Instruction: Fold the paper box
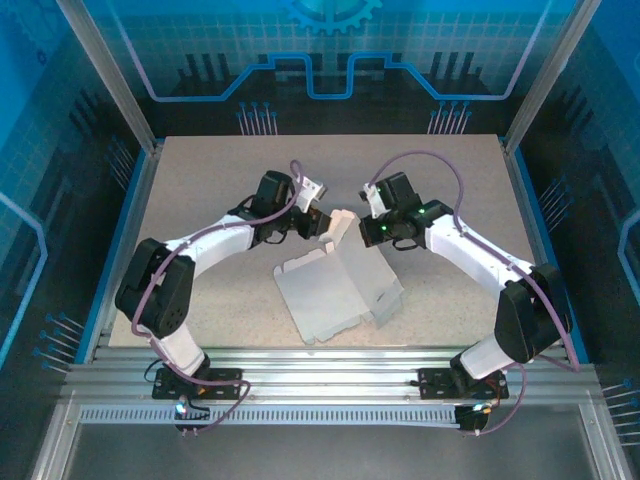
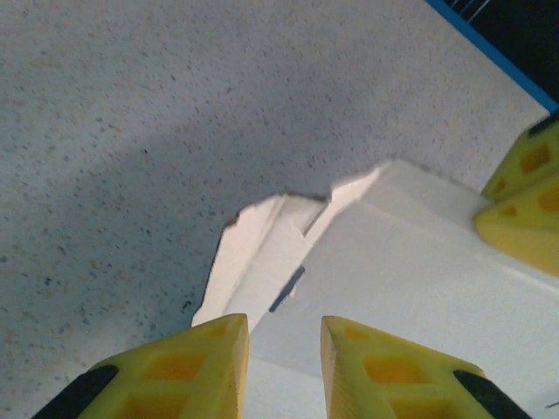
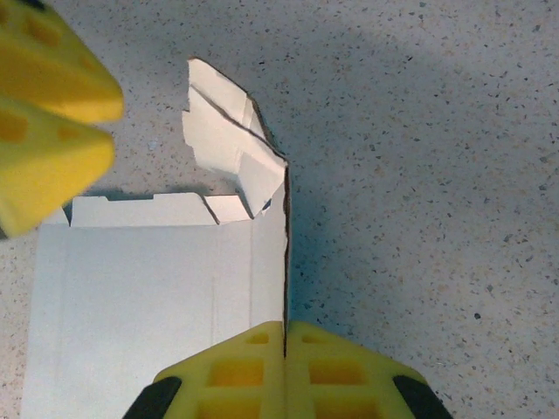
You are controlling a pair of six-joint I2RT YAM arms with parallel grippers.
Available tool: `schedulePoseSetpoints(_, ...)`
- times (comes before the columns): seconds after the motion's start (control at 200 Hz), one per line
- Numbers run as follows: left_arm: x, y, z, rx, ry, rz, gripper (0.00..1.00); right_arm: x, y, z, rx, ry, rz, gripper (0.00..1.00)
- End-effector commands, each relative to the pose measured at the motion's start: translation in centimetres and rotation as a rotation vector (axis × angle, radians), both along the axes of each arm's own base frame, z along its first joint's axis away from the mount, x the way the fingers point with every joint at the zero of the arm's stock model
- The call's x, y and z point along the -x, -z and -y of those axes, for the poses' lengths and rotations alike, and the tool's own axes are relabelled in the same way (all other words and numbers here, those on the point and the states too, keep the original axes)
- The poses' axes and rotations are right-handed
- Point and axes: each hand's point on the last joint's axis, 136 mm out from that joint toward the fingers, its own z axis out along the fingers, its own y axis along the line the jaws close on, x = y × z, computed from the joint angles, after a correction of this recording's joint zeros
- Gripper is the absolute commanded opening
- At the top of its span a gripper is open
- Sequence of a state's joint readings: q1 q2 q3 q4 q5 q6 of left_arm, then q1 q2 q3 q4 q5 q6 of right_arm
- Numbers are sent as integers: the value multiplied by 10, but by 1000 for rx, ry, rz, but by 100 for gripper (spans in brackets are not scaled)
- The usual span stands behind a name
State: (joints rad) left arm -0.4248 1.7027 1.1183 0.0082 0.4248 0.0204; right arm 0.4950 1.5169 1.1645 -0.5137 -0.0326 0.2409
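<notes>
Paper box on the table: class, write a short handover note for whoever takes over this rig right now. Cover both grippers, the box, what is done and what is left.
Left gripper: jaws slightly apart, at the box's far flaps.
Right gripper: shut on the edge of a panel, holding it upright.
Paper box: in the middle of the table, white-grey side up, mostly flat.
Done: one side panel raised along its crease; end flaps partly bent.
Left: probably raise the other sides, tuck the flaps and close it.
</notes>
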Motion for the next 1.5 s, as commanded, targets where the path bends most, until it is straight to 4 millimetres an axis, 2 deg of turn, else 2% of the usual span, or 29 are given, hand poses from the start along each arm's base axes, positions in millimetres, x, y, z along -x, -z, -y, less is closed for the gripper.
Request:
schedulePoseSetpoints(0.0, -5, -20, 4, 40, 32, -26, 29, 6, -7, -3, -2, -25, 24, 3)
schedulePoseSetpoints(0.185, -8, -6, 7, 23, 77, -27, 32, 7, -9, -7, -15, -34, 29, 3)
schedulePoseSetpoints(0.32, -20, -1, 3, 42, 82, -79, 32, 6, -9, -7, 6, -40, 43, 3)
schedulePoseSetpoints(0.535, -34, -3, 2, 61, 70, -99, 33, 7, -12, -11, 42, -55, 82, 3)
schedulePoseSetpoints(0.761, -11, -9, 8, 121, 156, -124, 33, 5, -11, -11, 155, -66, 101, 3)
schedulePoseSetpoints(0.891, 0, -3, 7, 117, 180, -152, 33, 4, -10, -13, 219, -68, 118, 2)
schedulePoseSetpoints(1.166, 1, 7, 6, 101, 183, -170, 31, -1, -11, -15, 322, -65, 167, 2)
schedulePoseSetpoints(1.496, 8, 12, 7, 103, 179, -184, 20, -5, -8, -18, 461, -79, 214, 1)
